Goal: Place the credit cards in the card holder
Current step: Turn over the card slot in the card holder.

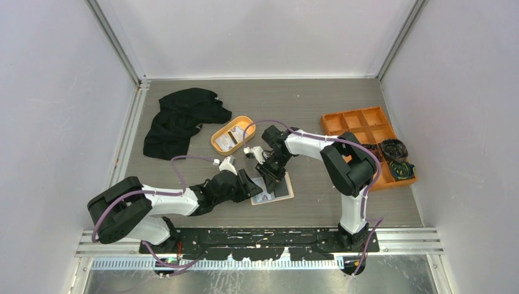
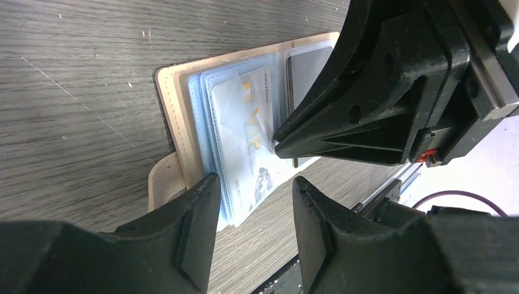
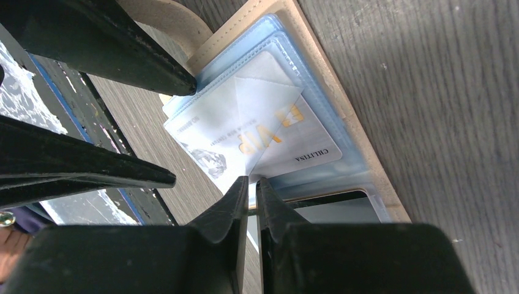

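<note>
Nearest to us, the right gripper (image 3: 252, 182) is keeping its two black fingers pressed almost together, pinching the corner of a whitish rectangular credit card (image 3: 269, 135) that carries gold VIP lettering. The card is lying face up on the pale blue clear sleeves of a beige-pink leather-like folding card holder (image 2: 173, 116), and a clear flap is covering part of it. The holder is lying open and flat on the grey wood-grain surface (image 2: 73, 92), close to the middle of its near edge, with its rounded snap tab (image 2: 165, 180) sticking out sideways.

The left gripper (image 2: 256, 184) is hovering low over the tab end with its fingers spread apart. We are seeing nothing gripped between them, and we cannot tell whether either finger is touching the sleeves.

From above, we are seeing an orange oval plastic tray (image 1: 226, 127) sitting nearer the middle of the surface, with more pale flat cards (image 1: 227, 142) lying in it. A crumpled black cloth (image 1: 180, 119) is lying toward the far left corner. An orange compartmented plastic box (image 1: 361, 125) is sitting along the right edge.
</note>
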`<state>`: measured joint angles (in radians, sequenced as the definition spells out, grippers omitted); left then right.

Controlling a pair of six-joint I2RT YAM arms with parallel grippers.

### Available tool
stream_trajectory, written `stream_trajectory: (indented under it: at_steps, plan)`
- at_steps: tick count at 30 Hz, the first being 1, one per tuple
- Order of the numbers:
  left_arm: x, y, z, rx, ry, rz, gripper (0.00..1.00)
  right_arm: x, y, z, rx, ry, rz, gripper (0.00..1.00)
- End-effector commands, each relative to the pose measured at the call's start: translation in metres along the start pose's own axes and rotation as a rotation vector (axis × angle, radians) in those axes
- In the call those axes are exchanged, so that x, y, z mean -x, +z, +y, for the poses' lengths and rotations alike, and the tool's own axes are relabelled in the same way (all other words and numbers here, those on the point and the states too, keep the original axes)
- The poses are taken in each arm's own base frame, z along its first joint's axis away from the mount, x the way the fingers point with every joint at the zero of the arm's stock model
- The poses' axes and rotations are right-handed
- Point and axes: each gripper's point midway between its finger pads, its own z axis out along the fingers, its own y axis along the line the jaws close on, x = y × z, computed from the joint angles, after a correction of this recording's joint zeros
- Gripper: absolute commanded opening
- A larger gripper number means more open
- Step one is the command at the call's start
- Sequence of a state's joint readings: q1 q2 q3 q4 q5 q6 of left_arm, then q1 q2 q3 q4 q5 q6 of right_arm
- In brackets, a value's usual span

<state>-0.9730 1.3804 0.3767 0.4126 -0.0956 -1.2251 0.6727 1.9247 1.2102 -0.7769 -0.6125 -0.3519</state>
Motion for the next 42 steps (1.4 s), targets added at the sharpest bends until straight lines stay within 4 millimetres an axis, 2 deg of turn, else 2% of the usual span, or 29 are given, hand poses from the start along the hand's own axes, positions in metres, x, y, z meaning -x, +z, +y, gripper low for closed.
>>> stream_trajectory:
  at_steps: [1, 13, 20, 24, 32, 42]
  plan:
    - [0.011, 0.002, -0.023, -0.054, -0.004, -0.035, 0.48, 0.007, -0.001, -0.001, -0.006, -0.010, -0.009, 0.16]
    - [0.005, 0.009, -0.039, -0.121, -0.009, 0.010, 0.44, 0.009, -0.003, 0.001, 0.002, -0.015, -0.017, 0.18]
    - [0.008, 0.004, -0.048, -0.163, -0.011, -0.007, 0.40, 0.011, -0.006, 0.004, 0.026, -0.007, -0.034, 0.19]
    - [0.010, 0.002, -0.049, -0.167, -0.008, -0.013, 0.40, 0.017, -0.019, 0.009, 0.045, -0.012, -0.075, 0.20]
    - [0.007, 0.005, -0.054, -0.186, 0.010, 0.004, 0.44, 0.028, -0.050, 0.019, 0.097, -0.020, -0.187, 0.36]
    - [0.006, 0.008, -0.056, -0.193, 0.044, 0.011, 0.49, 0.031, -0.067, 0.011, 0.105, 0.039, -0.269, 0.47]
